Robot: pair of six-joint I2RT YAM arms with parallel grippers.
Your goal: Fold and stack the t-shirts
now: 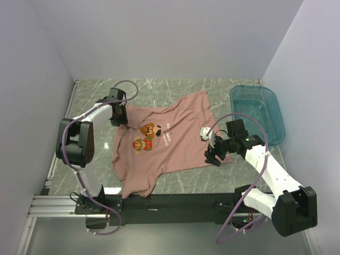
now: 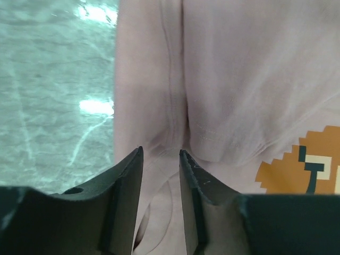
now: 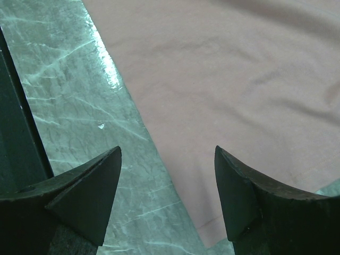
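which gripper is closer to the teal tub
Right. The right gripper is over the edge of the t-shirt nearest the teal tub; the left gripper is at the opposite edge, well away from it.

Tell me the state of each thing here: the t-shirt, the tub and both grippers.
T-shirt: spread out on the table, unfolded, print up, some wrinkles.
Tub: upright, nothing seen inside.
Left gripper: jaws slightly apart, at the t-shirt's edge.
Right gripper: wide open, holding nothing, above the t-shirt's edge.
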